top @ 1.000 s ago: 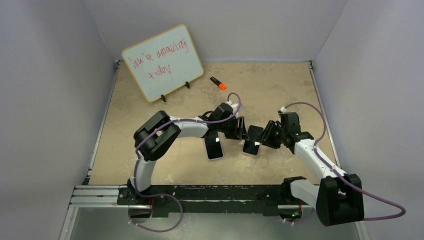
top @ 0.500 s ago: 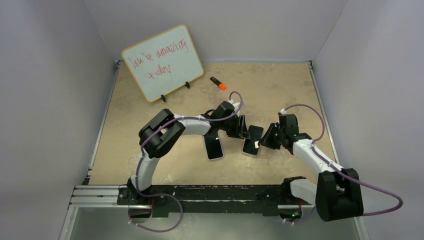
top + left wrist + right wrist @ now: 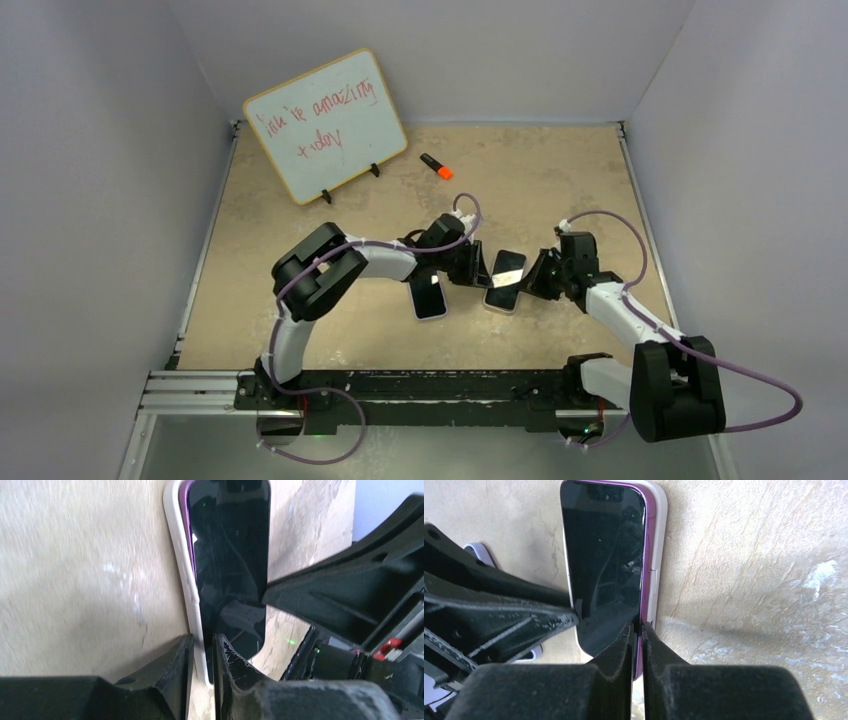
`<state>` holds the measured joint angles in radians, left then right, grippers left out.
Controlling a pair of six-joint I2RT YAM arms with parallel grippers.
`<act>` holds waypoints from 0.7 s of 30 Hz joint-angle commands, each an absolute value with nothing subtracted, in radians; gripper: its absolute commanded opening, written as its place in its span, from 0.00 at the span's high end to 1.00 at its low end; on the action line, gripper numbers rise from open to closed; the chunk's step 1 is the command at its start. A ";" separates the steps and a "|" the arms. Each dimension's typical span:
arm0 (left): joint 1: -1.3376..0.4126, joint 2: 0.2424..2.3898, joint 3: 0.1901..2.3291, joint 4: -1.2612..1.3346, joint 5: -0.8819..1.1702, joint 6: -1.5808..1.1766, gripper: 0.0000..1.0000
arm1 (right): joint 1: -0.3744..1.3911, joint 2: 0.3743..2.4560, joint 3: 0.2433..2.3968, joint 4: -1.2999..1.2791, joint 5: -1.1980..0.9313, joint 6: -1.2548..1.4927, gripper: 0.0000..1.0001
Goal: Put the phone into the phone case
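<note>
- Far left at the back I've got a whiteboard (image 3: 325, 125) on its stand, red handwriting across it, standing on the tan table (image 3: 560, 180).
- Moving in toward the middle, a second dark-screened handset (image 3: 427, 296) with a white rim lies flat, partly tucked under the left arm's wrist.
- Behind it, well apart from the action, a black marker (image 3: 436, 166) with an orange cap lies on the table.
- Left gripper (image 3: 202, 644): on my wrist feed the two black fingers (image 3: 172, 662) are drawn in to a thin gap, and the white rim of the phone case (image 3: 181, 575) sits in that gap. I read that as pinching the case's long edge.
- Dead centre, the phone (image 3: 604, 560): dark screen up, purple frame, lying in the white case with the rim showing along both long sides. I can't tell whether it is pressed fully home.
- Right gripper (image 3: 638, 629): fingers almost together, pressing on the phone's purple edge at the near corner, case rim just beside them.
- From above, the two grippers meet the phone from opposite sides.
</note>
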<state>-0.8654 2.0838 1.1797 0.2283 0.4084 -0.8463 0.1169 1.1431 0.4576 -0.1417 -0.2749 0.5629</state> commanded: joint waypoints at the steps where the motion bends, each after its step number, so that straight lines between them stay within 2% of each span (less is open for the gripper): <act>1: -0.916 1.991 1.090 0.244 0.427 -0.905 0.78 | 0.130 1.122 0.440 -0.065 -0.392 0.551 0.89; 4: -0.916 1.963 1.063 0.255 0.420 -0.917 0.79 | 0.130 1.100 0.427 -0.070 -0.385 0.569 0.83; 9: -0.916 1.939 1.058 0.225 0.399 -0.900 0.77 | 0.130 1.081 0.443 -0.157 -0.349 0.574 0.63; 17: -0.895 1.950 1.127 0.193 0.349 -0.849 0.66 | 0.130 1.036 0.449 -0.165 -0.268 0.646 0.33; 21: -0.859 1.960 1.114 0.220 0.329 -0.859 0.65 | 0.130 1.056 0.447 -0.124 -0.268 0.651 0.23</act>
